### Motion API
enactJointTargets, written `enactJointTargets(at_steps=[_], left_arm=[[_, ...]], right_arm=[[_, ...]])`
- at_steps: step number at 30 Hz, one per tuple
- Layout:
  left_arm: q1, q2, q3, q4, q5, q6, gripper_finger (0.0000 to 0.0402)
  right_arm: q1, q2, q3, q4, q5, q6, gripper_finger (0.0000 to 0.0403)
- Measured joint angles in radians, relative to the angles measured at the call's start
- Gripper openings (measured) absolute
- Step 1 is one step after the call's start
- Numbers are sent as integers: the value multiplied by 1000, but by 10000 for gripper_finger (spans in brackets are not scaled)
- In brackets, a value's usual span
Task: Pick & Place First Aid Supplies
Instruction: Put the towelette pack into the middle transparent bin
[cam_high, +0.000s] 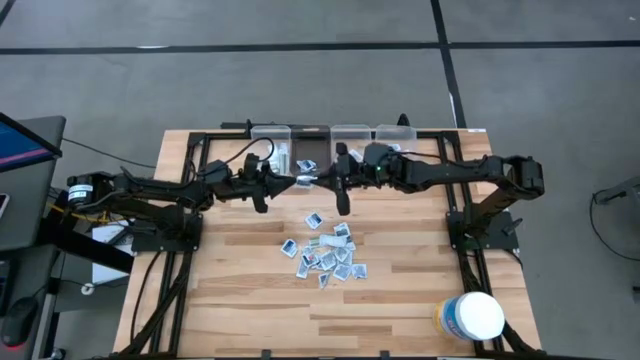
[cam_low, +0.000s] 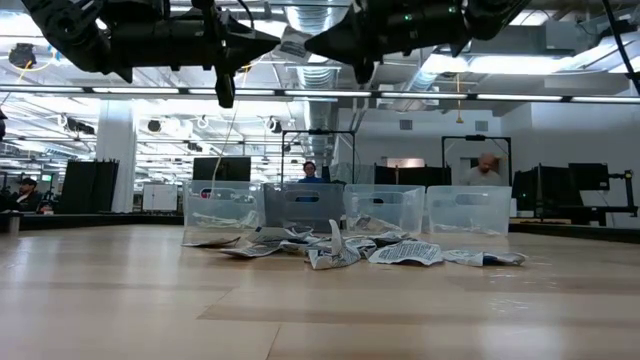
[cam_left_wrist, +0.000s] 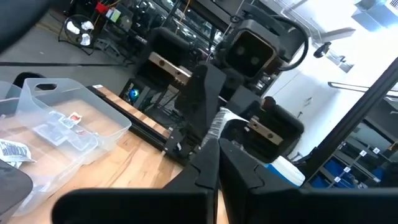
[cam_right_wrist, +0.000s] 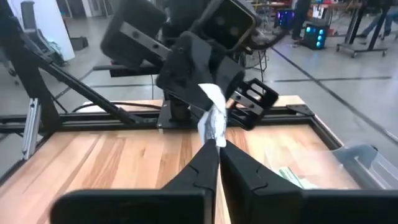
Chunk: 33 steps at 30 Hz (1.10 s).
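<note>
Nearest the front edge of the counter (cam_high: 250, 300) stands a white tub (cam_high: 472, 316) with a blue label, at the right corner, well apart from everything else. Past it, around the middle of the wood, lies a loose pile of packets (cam_high: 327, 252): small flat white-grey squares, some with blue print, several overlapping. In the low view the same pile shows as crumpled paper lying flat on the boards, in front of the bins.

Above and just behind the pile, both arms meet high over the counter. The left gripper (cam_high: 301, 181) reaches in from the left and the right gripper (cam_high: 322, 180) from the right, tips almost touching. One packet (cam_high: 306, 180) hangs between them, clear of the counter. In the right wrist view, the right gripper's fingers (cam_right_wrist: 205, 163) are pinched together on the lower edge of that crumpled white packet, while the left gripper clamps its upper end. The left wrist view shows the same: the left gripper's fingers (cam_left_wrist: 208, 163) are closed to a narrow point on the packet, with the right gripper facing it from beyond.

Behind the arms, a row of four bins, three clear and one dark, stands along the far edge. The left wrist view shows one bin (cam_left_wrist: 59, 121) holding a few packets.

Beyond the counter, in the low view, two people (cam_low: 485, 168) sit among desks and monitors.
</note>
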Motion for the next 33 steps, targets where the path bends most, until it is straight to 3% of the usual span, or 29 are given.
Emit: enactJointTargets(at_steps=[9, 16, 22, 29, 33], left_arm=[[0, 0, 0, 12, -33, 13, 17], [-40, -20, 0, 13, 10, 216, 59], [-74, -35, 0, 13, 10, 292, 81], [-93, -33, -15, 4, 10, 288, 79], [-92, -33, -31, 5, 7, 285, 78]], right_arm=[[-16, 0, 0, 2, -29, 25, 2], [-34, 0, 0, -7, -12, 26, 1], [-105, 0, 1, -123, 100, 26, 1], [-230, 0, 1, -417, 298, 26, 1], [-289, 0, 1, -553, 360, 116, 6]])
